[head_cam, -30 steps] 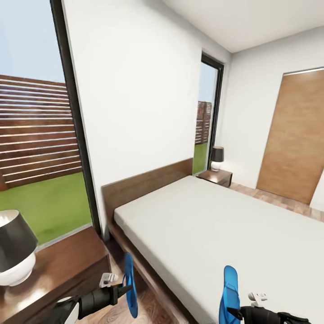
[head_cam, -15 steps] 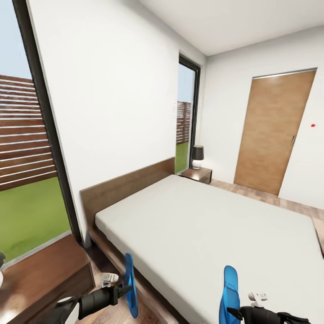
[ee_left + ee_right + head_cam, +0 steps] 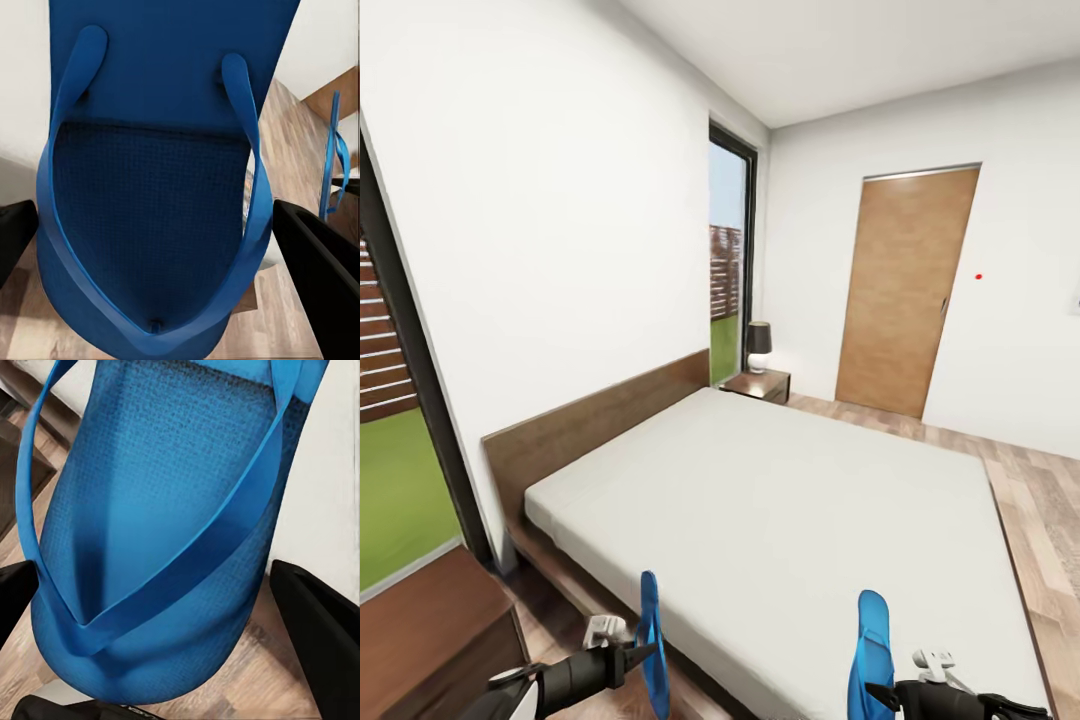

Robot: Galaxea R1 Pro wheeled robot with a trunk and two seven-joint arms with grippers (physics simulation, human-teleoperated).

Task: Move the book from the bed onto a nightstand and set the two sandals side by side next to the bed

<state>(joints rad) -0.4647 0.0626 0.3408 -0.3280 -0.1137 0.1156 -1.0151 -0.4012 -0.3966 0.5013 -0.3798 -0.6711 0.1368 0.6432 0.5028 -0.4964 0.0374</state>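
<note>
Blue sandals are pinched upright, one in the left claw and one in the right claw; the left sandal is held over the floor beside the bed, the right sandal over the mattress edge. A nightstand is seen at the near corner, another by the far window. No book is visible. A sandal could be dropped onto the mattress if released before being carried clear.
</note>
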